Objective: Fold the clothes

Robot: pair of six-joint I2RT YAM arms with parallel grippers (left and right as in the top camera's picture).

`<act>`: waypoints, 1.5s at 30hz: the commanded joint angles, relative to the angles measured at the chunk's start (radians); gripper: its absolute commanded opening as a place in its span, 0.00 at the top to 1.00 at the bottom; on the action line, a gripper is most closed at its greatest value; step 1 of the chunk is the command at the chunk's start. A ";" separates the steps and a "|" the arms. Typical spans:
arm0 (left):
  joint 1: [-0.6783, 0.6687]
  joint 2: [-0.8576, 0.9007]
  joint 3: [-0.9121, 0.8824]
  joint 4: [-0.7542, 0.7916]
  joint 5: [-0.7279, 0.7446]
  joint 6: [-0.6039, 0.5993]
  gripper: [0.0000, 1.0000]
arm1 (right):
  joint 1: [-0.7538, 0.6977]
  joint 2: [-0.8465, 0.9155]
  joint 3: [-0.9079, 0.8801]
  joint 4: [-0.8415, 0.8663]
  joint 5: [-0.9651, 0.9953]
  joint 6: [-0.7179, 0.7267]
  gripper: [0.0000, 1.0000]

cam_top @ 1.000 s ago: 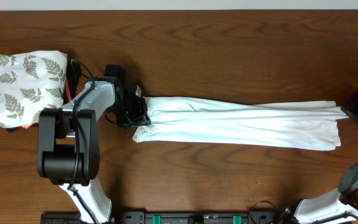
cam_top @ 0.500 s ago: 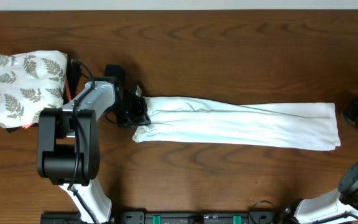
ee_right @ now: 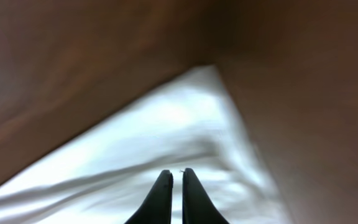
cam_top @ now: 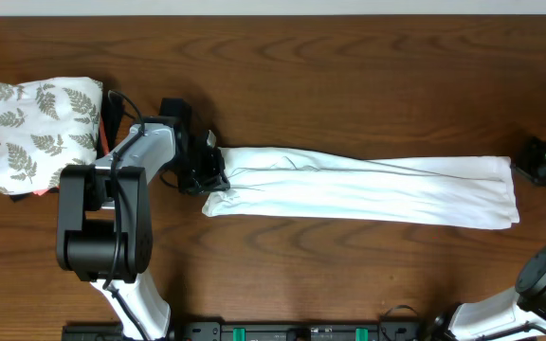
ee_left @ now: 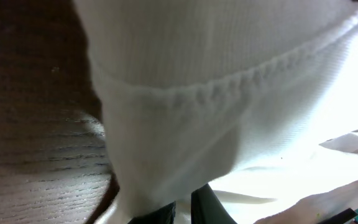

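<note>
The clothes, a white T-shirt (cam_top: pixel 368 188), lie folded into a long narrow strip running left to right across the wooden table (cam_top: pixel 349 76). My left gripper (cam_top: pixel 210 176) is at the strip's left end and shut on the shirt; in the left wrist view the hemmed white cloth (ee_left: pixel 229 93) fills the picture and runs down between the dark fingers (ee_left: pixel 211 208). My right gripper (cam_top: pixel 524 169) sits just off the shirt's right end, shut with nothing in it. In the right wrist view its fingertips (ee_right: pixel 176 173) hover over the shirt's corner (ee_right: pixel 191 124).
A folded white cloth with grey fern leaves (cam_top: pixel 41 128) lies at the far left on darker garments, close behind the left arm (cam_top: pixel 102 218). The right arm's base (cam_top: pixel 538 284) stands at the lower right corner.
My right gripper has moved a little to the left, still shut. The shirt's right end has settled flat and square. The left gripper has not moved.
</note>
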 commanded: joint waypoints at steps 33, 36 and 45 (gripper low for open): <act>0.017 0.032 -0.023 -0.037 -0.233 0.028 0.88 | 0.207 0.005 -0.457 0.301 0.293 0.182 0.92; 0.017 0.032 -0.023 -0.051 -0.351 0.028 0.88 | 0.182 0.005 -0.457 0.301 0.289 0.184 0.92; 0.017 0.032 -0.023 -0.046 -0.381 0.028 0.88 | 0.165 0.005 -0.457 0.298 0.277 0.184 0.93</act>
